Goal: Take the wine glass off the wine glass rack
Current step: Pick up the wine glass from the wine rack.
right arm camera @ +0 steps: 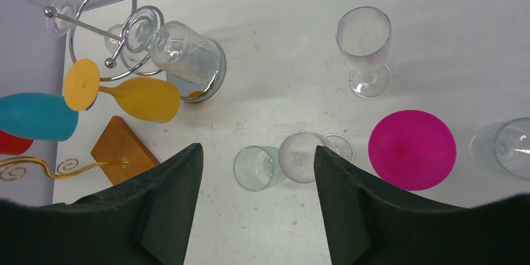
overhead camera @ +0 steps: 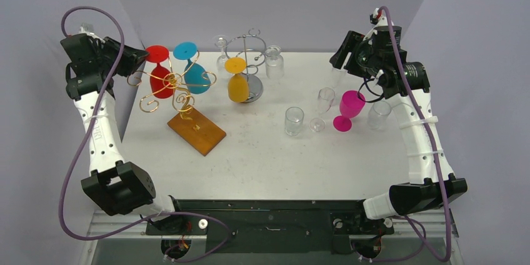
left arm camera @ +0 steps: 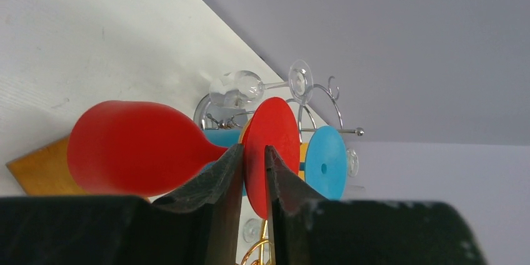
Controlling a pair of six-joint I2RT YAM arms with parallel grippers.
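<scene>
On red glass (left arm camera: 134, 147), left tool (left arm camera: 253, 150) closed

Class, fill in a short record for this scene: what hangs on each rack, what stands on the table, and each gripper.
Gold rack: red wine glass, blue glass hanging
Chrome rack: yellow glass, hung clear glasses
Table: pink glass, loose clear glasses
Left gripper: fingers narrowly flanking the red wine glass's foot; contact unclear
Right gripper: open, empty
</scene>
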